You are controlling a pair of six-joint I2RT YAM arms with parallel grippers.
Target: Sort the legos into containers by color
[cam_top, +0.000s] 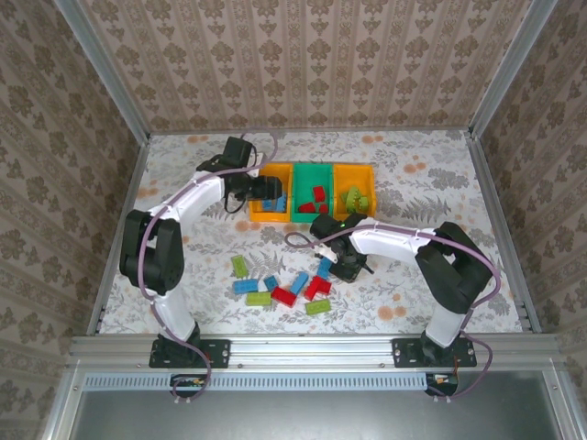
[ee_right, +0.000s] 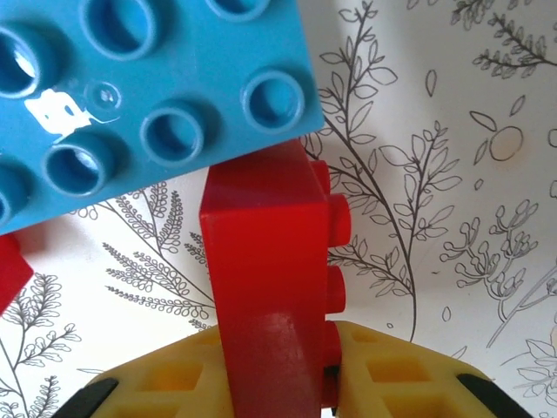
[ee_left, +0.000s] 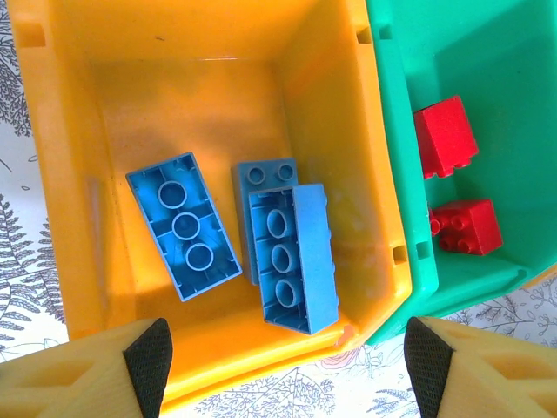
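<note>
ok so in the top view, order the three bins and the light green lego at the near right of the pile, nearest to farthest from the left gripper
1. left orange-yellow bin, the left gripper hangs over it
2. green bin, middle of the row
3. right orange-yellow bin, far end of the row
4. light green lego, lying loose, well nearer the robot than the bins

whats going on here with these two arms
They are sorting legos by colour into three joined bins. The left gripper hangs open over the left orange bin, which holds three blue bricks. The right gripper is closing on a red brick, low among the loose ones on the table.
</note>
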